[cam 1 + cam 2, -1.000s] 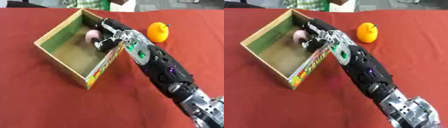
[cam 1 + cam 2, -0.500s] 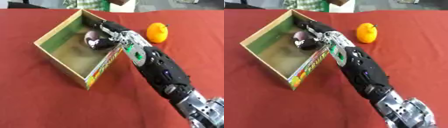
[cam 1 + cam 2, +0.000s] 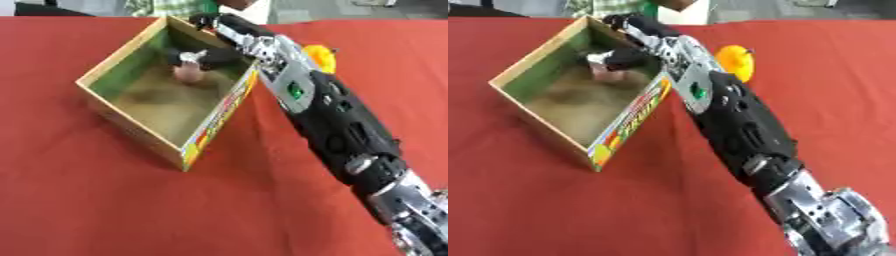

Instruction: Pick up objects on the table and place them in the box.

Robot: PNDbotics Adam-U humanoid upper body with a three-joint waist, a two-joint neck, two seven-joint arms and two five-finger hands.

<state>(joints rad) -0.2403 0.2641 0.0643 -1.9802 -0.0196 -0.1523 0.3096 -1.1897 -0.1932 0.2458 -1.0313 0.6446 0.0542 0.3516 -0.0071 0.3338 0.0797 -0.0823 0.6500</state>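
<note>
Black and silver, the right hand (image 3: 206, 56) reaches over the near wall of the box (image 3: 128, 53) with its fingers spread open above a small pinkish rounded object (image 3: 187, 73). The fingers sit against the top of this object; they are letting go of it, not gripping it. The object lies inside the box, at or just above the floor, near the far corner. The left hand appears in neither view.

Task status, as a judgement: one object is inside the box and its placement appears nearly complete, with release under way. One object remains outside: an orange fruit (image 3: 735, 61), resting on the counter (image 3: 79, 190) just beside the right forearm, on the side away from the box. It has not yet been collected.

Materials and shapes:
- Box: open-topped, rectangular, apparently cardboard; pale brown rim, green inner walls, dull brown floor, and colourful printed graphics on the outer side panel.
- Pinkish object: smooth and rounded; its identity cannot be made out.
- Orange fruit: round, glossy, with a small stem at the top.
- Counter: covered by a matte red cloth.
</note>
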